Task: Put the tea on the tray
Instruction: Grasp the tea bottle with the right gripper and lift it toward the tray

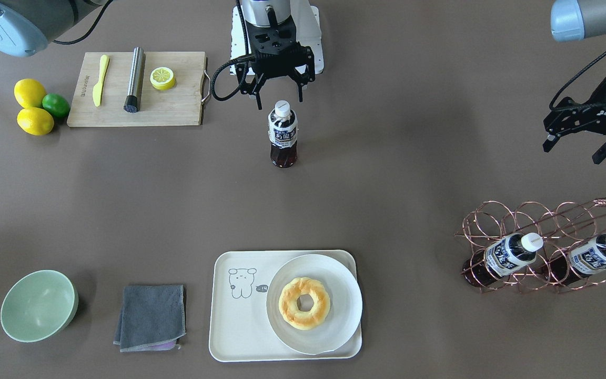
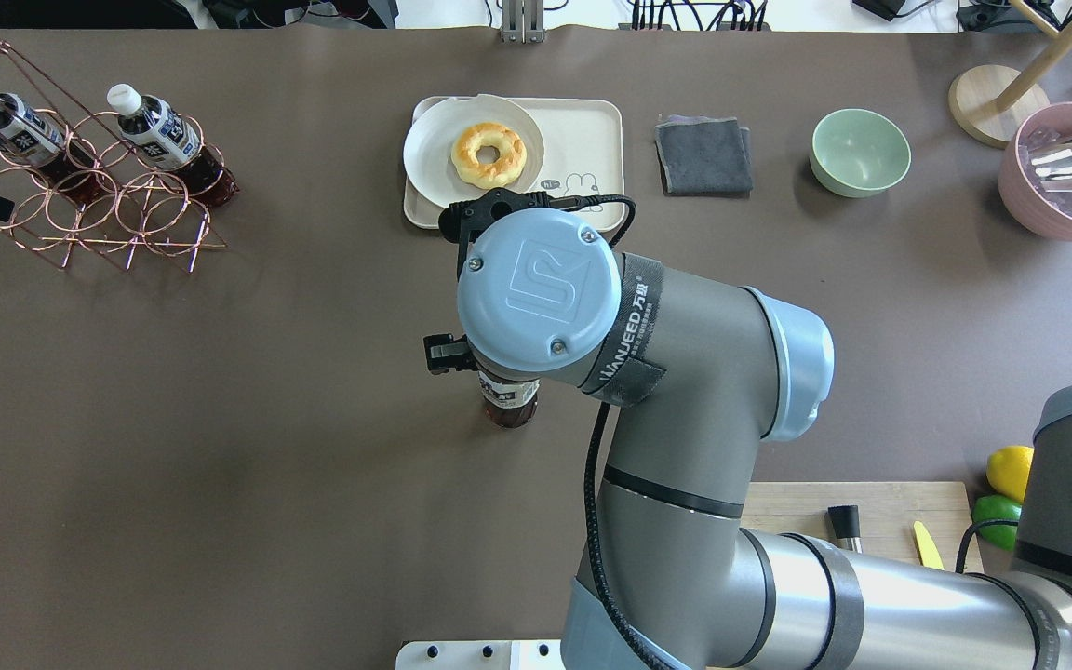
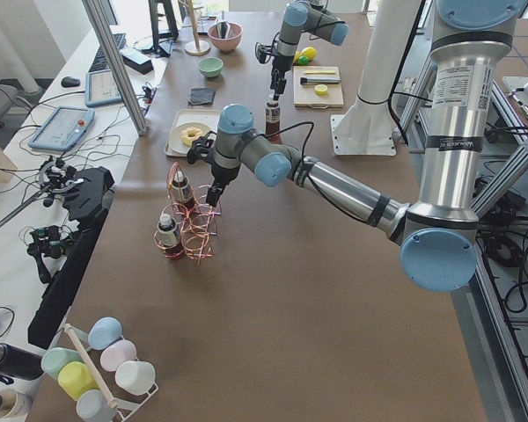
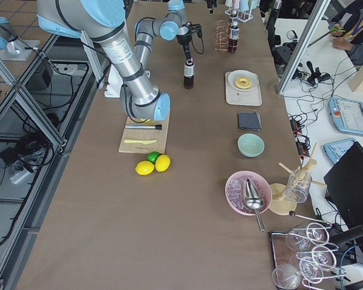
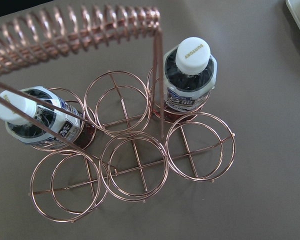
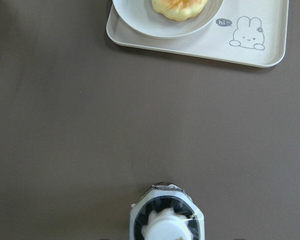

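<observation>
A tea bottle (image 1: 283, 134) stands upright in the middle of the table, dark liquid, white cap, blue-and-white label. My right gripper (image 1: 279, 103) is open just above its cap, fingers spread to either side, not touching it. The right wrist view shows the cap (image 6: 166, 225) directly below and the cream tray (image 6: 270, 45) further ahead. The tray (image 1: 240, 326) holds a white plate (image 1: 342, 279) with a doughnut (image 1: 304, 303); its bear side is bare. My left gripper (image 1: 571, 152) is open and empty above a copper wire rack (image 1: 524, 221) holding two alike bottles (image 1: 508, 255) (image 1: 595, 255).
A wooden cutting board (image 1: 140, 89) with a yellow knife, a steel muddler and a lemon half lies beside the right arm. Two lemons and a lime (image 1: 56, 104) sit next to it. A green bowl (image 1: 39, 305) and a grey cloth (image 1: 150, 316) lie beside the tray.
</observation>
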